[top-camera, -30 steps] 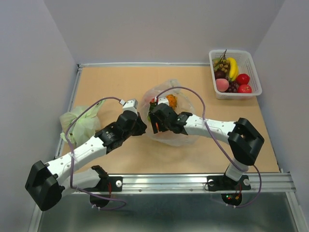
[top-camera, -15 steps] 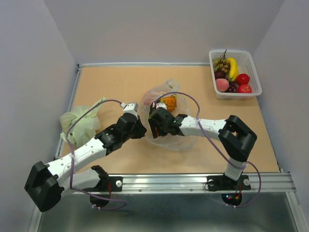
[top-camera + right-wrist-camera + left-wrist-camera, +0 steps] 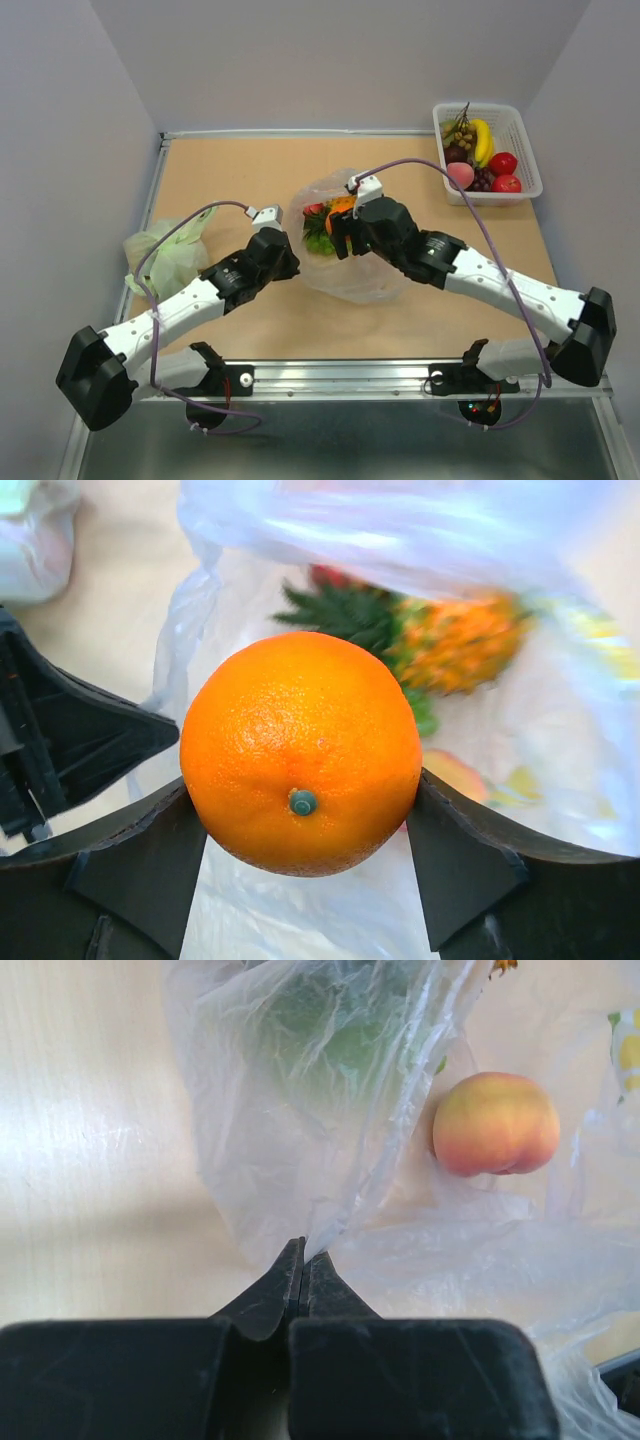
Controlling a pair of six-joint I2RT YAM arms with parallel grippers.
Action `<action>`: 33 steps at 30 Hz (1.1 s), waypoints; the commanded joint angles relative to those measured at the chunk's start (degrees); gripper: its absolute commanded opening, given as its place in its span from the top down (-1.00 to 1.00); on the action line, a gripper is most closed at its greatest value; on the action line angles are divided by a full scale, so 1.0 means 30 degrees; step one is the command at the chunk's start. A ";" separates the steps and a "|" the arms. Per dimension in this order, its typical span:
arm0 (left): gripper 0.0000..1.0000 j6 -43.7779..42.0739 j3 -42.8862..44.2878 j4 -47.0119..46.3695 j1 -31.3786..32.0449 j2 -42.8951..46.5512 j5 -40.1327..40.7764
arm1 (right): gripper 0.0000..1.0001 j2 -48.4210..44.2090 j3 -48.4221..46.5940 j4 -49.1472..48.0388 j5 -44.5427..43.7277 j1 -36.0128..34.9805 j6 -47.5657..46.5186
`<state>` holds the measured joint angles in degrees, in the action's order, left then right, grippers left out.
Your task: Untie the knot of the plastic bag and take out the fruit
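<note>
The clear plastic bag (image 3: 352, 275) lies open mid-table; no knot shows. My left gripper (image 3: 289, 262) is at the bag's left edge, shut on a fold of its film (image 3: 305, 1252). My right gripper (image 3: 340, 222) is shut on the orange (image 3: 300, 752) and holds it above the bag's mouth. Under it, in the bag, lie the pineapple (image 3: 465, 640) with its green crown, a small red fruit (image 3: 330, 577) and a peach (image 3: 455, 770). The peach (image 3: 497, 1123) also shows in the left wrist view, beside the fold of film (image 3: 300, 1110).
A white basket (image 3: 529, 150) at the back right holds a banana, grapes, a peach and red fruits. A pale green bag (image 3: 165, 255) lies at the left, beside my left arm. A metal rail runs along the near edge.
My right gripper has come up out of the bag towards the back with the orange in it, and its elbow has swung out to the right. The left gripper has kept its grip.
</note>
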<state>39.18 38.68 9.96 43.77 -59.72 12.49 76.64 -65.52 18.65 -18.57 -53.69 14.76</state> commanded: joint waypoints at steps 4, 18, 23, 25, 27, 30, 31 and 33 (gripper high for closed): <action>1.00 0.0153 0.1551 0.0490 -0.0468 -0.1096 0.0729 | 0.57 -0.2753 -0.1828 0.0373 -0.4297 0.1983 -0.3513; 1.00 -0.0667 0.1610 0.0285 -0.0498 -0.0776 -0.0646 | 0.36 0.4731 -0.6924 -0.0241 -0.2104 1.7423 0.0024; 1.00 -0.0871 0.1405 -0.0007 -0.0497 -0.0395 -0.0970 | -0.32 0.8111 -0.9271 -0.0271 -0.1983 1.9273 0.0938; 1.00 -0.0960 0.1434 -0.0066 -0.0468 -0.0337 -0.1029 | -0.72 0.8756 -0.9887 -0.0271 -0.2597 1.9508 0.0938; 1.00 -0.1048 0.1493 -0.0125 -0.0468 -0.0336 -0.1116 | -1.00 0.9023 -1.0416 -0.0271 -0.3212 1.9567 0.0851; 1.00 -0.1135 0.1493 -0.0329 -0.0468 -0.0394 -0.1233 | -1.00 0.8410 -1.0272 -0.0242 -0.2110 1.9567 0.0675; 1.00 -0.1165 0.1493 -0.0417 -0.0468 -0.0366 -0.1263 | -1.00 0.8147 -1.0155 -0.0242 -0.1609 1.9567 0.0558; 1.00 -0.1252 0.1522 -0.0623 -0.0468 -0.0453 -0.1380 | -1.00 0.7213 -0.9511 -0.0184 -0.0265 1.9451 0.0324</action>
<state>36.88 41.28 10.72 42.54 -62.33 9.06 104.99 -91.09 20.03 -24.71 5.19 16.27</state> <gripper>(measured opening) 0.025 0.997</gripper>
